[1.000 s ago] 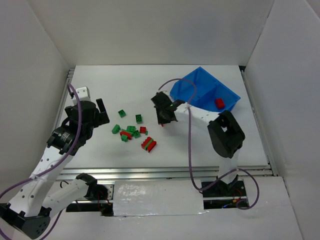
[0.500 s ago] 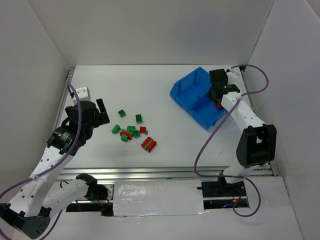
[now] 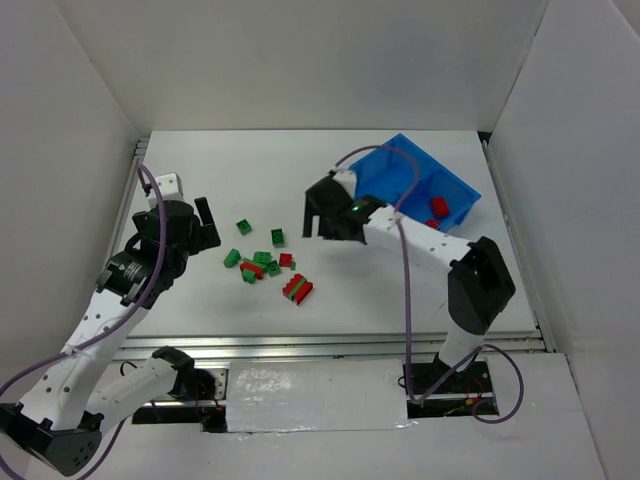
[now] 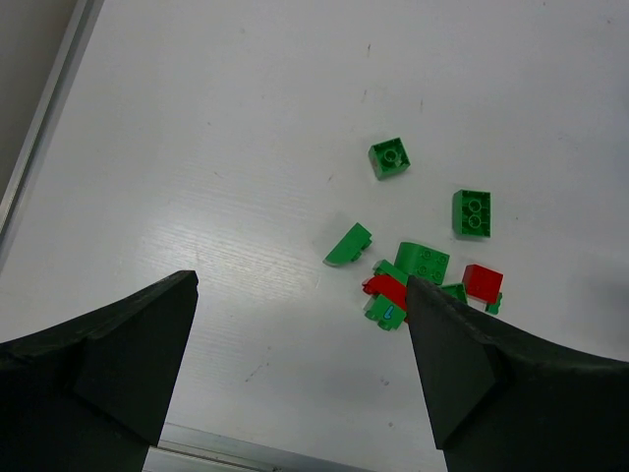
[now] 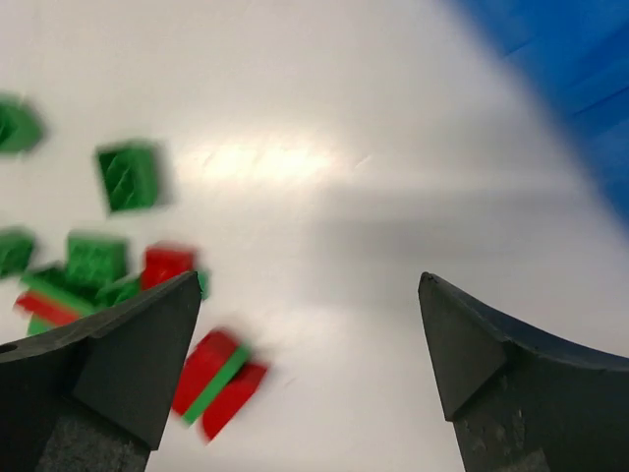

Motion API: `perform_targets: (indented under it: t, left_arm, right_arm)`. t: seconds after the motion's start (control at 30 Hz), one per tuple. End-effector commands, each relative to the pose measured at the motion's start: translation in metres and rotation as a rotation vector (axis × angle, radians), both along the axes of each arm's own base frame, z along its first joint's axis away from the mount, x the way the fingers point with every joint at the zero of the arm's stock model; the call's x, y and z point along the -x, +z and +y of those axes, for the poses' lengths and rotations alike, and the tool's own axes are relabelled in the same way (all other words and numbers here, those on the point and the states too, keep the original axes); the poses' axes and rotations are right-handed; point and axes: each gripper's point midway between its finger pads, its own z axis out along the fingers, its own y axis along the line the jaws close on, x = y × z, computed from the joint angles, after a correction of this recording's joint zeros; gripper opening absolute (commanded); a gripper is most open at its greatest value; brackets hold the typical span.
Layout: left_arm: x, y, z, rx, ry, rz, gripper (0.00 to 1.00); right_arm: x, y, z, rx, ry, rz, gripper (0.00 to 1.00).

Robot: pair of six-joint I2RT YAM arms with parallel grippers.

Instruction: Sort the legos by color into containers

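Green and red legos [image 3: 265,260] lie scattered on the white table left of centre, with a red-on-green stack [image 3: 298,289] at the pile's near right. The blue bin [image 3: 455,180] sits at the back right, and red legos [image 3: 438,207] lie in its right compartment. My right gripper [image 3: 312,218] hovers open and empty between bin and pile. In the right wrist view this gripper [image 5: 308,285] has the stack [image 5: 218,382] by its left finger. My left gripper [image 3: 208,228] is open and empty left of the pile. In the left wrist view it [image 4: 300,295] faces the legos [image 4: 423,261].
White walls enclose the table on three sides. A metal rail [image 3: 330,345] runs along the near edge and another [image 3: 130,195] down the left side. A blue corner of the bin [image 5: 570,59] shows at the right wrist view's top right. Purple cables loop over both arms.
My right gripper carried a red lego from the pile to the bin's right compartment, opened and let it go, then swung back left toward the pile. The left arm stayed still.
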Motion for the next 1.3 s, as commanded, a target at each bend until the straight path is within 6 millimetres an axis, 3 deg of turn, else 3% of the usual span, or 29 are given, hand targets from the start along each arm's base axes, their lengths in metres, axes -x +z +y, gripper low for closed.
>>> perform_targets:
  t: [0.0,0.07,0.17,0.27,0.37,0.53,0.63,0.8,1.27]
  left_arm:
    - [-0.005,0.006,-0.001,-0.003,-0.012,-0.027,1.00]
    - [-0.005,0.007,-0.001,0.000,-0.012,-0.031,1.00]
    - [-0.005,0.007,-0.002,0.004,-0.019,-0.033,0.99]
    - [-0.003,0.009,-0.002,0.005,-0.021,-0.037,0.99]
    - [-0.003,0.010,-0.002,0.008,-0.022,-0.043,1.00]
    - [-0.002,0.010,-0.001,0.009,-0.022,-0.044,1.00]
    - [-0.002,0.011,-0.002,0.010,-0.023,-0.047,0.99]
    - [-0.001,0.012,-0.002,0.012,-0.029,-0.051,1.00]
    - [-0.001,0.013,-0.004,0.018,-0.043,-0.056,0.99]
  right_arm:
    - [0.045,-0.023,0.041,0.006,-0.112,0.066,1.00]
    - [0.057,-0.027,0.050,-0.026,-0.215,0.041,1.00]
    - [0.073,-0.044,0.077,-0.072,-0.199,0.072,1.00]
    - [0.068,-0.060,0.097,-0.057,-0.122,0.093,0.99]
    - [0.056,-0.059,0.113,-0.011,0.012,0.052,0.96]
    - [0.038,-0.049,0.123,-0.043,0.056,0.033,0.92]
    - [0.036,-0.054,0.133,-0.040,0.072,0.057,0.85]
    - [0.036,-0.075,0.147,-0.032,0.096,0.110,0.79]
    - [0.029,-0.102,0.161,-0.003,0.106,0.155,0.66]
